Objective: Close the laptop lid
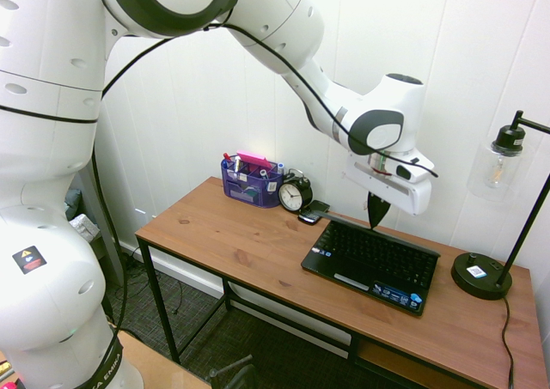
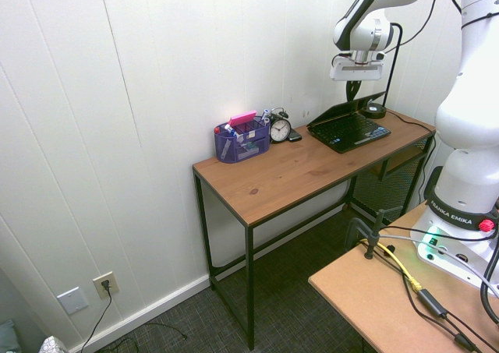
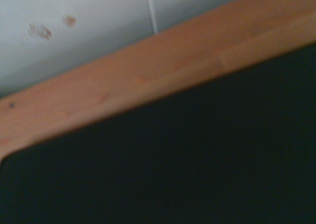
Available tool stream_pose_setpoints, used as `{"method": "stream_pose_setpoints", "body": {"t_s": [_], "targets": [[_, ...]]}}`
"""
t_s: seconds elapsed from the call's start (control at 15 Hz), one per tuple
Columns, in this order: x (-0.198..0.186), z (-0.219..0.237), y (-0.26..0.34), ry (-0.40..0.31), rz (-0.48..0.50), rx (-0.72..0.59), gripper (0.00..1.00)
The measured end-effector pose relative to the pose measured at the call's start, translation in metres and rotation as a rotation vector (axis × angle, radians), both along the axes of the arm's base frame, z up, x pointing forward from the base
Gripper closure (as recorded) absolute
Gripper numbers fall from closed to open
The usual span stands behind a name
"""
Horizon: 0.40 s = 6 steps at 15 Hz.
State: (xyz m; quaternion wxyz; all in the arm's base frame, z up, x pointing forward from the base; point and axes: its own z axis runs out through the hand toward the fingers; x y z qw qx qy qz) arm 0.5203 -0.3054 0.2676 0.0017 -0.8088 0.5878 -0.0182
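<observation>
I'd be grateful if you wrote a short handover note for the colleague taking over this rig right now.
Gripper: shut, fingers pointing down, at the back of the laptop lid; contact unclear.
Laptop base: flat on the desk, keyboard exposed.
Done: nothing finished; the lid is partly open, tilted over the keys.
Left: bring the lid down onto the base, then check it sits flat.

On the base of my arm [image 2: 465, 146] I read "FRANKA EMIKA"; the first exterior view shows its end, "A EMIKA". A dark sticker [image 1: 29, 259] on my arm carries a warning triangle. The print on the stickers [image 1: 397, 294] of the laptop is too small to read.
</observation>
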Motion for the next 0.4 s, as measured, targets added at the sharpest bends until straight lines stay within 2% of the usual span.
{"method": "stream_pose_setpoints", "body": {"t_s": [0.27, 0.4], "targets": [[-0.042, -0.05, 0.007, 0.061, -0.029, 0.017, 1.0], [-0.053, -0.059, 0.005, 0.064, -0.041, 0.022, 1.0]]}}
